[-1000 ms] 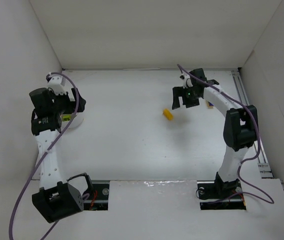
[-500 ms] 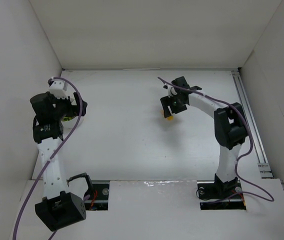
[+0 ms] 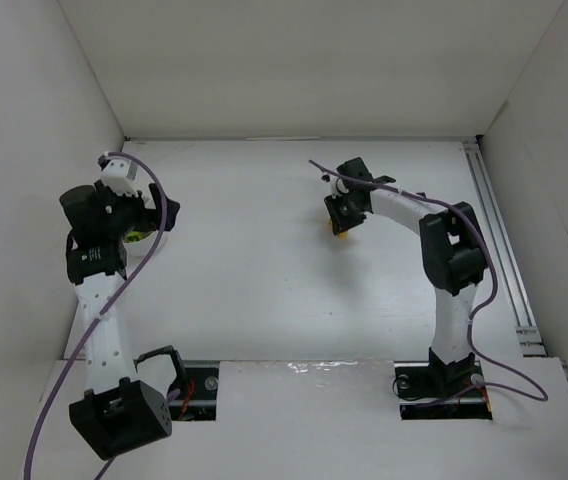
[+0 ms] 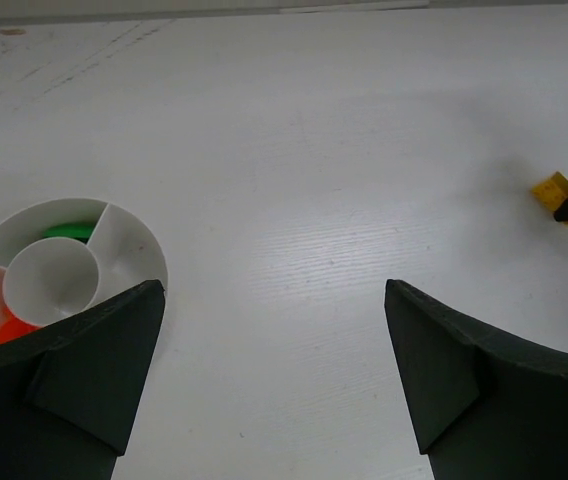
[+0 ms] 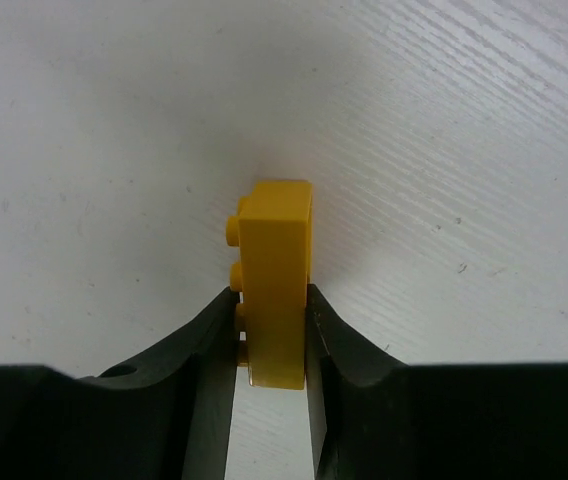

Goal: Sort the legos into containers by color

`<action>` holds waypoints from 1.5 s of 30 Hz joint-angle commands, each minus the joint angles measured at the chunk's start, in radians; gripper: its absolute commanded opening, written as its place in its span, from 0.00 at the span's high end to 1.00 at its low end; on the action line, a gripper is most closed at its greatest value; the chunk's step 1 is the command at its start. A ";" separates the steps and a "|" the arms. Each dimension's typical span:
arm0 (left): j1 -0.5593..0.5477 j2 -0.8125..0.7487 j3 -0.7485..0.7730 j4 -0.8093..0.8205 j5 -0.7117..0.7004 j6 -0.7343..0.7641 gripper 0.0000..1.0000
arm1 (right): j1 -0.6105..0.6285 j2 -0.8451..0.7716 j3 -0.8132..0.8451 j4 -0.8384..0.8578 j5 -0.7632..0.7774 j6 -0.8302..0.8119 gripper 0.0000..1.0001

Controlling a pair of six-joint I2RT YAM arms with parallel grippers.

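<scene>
White table [image 3: 264,290]: right gripper [image 5: 272,300] pinches yellow lego [image 5: 276,230] (clear only wrist-side); left gripper [image 4: 274,290] gapes.

A white table [image 3: 264,290] sits boxed in by white walls [image 3: 294,70], a metal rail [image 3: 491,200] along its right edge.

the yellow brick [image 5: 276,235] is smooth glossy plastic, the right pincer [image 5: 271,295] matt, the table [image 5: 444,150] finely grained.

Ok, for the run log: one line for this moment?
phase: grasp | right end effector: shut on yellow lego | left end effector: open by white bowl
</scene>
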 commanded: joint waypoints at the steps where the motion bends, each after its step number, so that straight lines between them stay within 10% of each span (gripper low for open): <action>1: 0.005 0.023 -0.001 0.045 0.164 -0.028 0.11 | 0.012 -0.092 -0.052 0.101 -0.065 -0.029 0.94; 12: -0.053 0.293 0.108 -0.113 0.419 -0.135 0.15 | 0.094 -0.318 -0.129 0.318 -0.309 -0.171 1.00; 25: -0.218 0.305 0.022 0.219 0.457 -0.474 0.20 | 0.304 -0.266 0.021 0.325 -0.340 -0.216 1.00; 45: -0.360 0.374 0.045 0.251 0.456 -0.439 0.27 | 0.413 -0.238 0.127 0.306 -0.277 -0.216 1.00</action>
